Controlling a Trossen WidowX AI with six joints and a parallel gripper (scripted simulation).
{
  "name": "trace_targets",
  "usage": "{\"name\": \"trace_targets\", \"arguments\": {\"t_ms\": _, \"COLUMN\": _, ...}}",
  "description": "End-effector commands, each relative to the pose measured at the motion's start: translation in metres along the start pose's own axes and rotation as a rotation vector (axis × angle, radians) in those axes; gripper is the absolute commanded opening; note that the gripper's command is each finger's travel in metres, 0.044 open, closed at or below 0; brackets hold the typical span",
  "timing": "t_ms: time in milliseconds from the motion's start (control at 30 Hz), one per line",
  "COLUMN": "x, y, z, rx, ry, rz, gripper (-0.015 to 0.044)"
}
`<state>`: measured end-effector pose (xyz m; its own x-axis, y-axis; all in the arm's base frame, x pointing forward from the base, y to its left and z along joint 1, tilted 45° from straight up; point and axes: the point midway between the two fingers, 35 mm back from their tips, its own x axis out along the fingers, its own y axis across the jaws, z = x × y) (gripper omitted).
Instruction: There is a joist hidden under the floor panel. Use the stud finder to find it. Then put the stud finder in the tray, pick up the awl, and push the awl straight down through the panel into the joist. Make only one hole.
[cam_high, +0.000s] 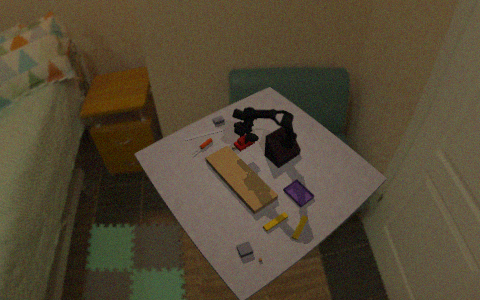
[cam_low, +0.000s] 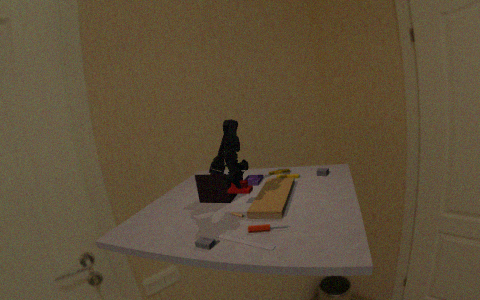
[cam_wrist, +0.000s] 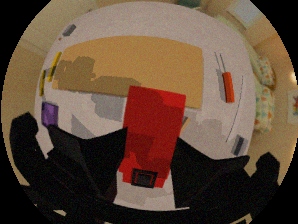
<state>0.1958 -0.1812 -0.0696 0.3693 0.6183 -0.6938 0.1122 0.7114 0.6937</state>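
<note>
My gripper (cam_high: 247, 138) (cam_low: 240, 184) (cam_wrist: 151, 132) is shut on the red stud finder (cam_high: 243, 143) (cam_low: 242, 190) (cam_wrist: 154, 112), which appears to be held a little above the table beside the panel. The tan floor panel (cam_high: 235, 172) (cam_low: 272, 199) (cam_wrist: 150, 57) lies flat; part of it is in the arm's shadow, and no joist or hole can be seen. The awl (cam_high: 206, 144) (cam_low: 259, 228) (cam_wrist: 228, 87), with an orange handle and thin shaft, lies on the table past the panel's end. The purple tray (cam_high: 299, 193) (cam_low: 254, 180) (cam_wrist: 50, 114) is empty, near the arm's base.
Two yellow pieces, one (cam_high: 275, 221) (cam_low: 288, 176) nearer the panel and one (cam_high: 300, 227) further off, lie beyond the panel's far end. Grey blocks (cam_high: 218, 121) (cam_high: 244, 250) sit near opposite table edges. A thin pale rod (cam_high: 204, 135) lies beside the awl. A small pencil-like piece (cam_low: 237, 215) lies near the panel.
</note>
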Motion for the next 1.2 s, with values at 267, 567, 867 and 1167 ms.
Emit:
{"name": "trace_targets", "arguments": {"t_ms": 267, "x": 0.001, "y": -0.022, "z": 0.047, "rx": -0.004, "ry": -0.013, "rz": -0.006, "gripper": 0.0}}
{"name": "trace_targets", "arguments": {"t_ms": 567, "x": 0.007, "y": -0.034, "z": 0.08, "rx": -0.007, "ry": -0.015, "rz": -0.006, "gripper": 0.0}}
{"name": "trace_targets", "arguments": {"t_ms": 867, "x": 0.016, "y": -0.043, "z": 0.112, "rx": -0.011, "ry": -0.017, "rz": -0.002, "gripper": 0.0}}
{"name": "trace_targets", "arguments": {"t_ms": 1167, "x": 0.026, "y": -0.048, "z": 0.137, "rx": -0.014, "ry": -0.018, "rz": 0.002, "gripper": 0.0}}
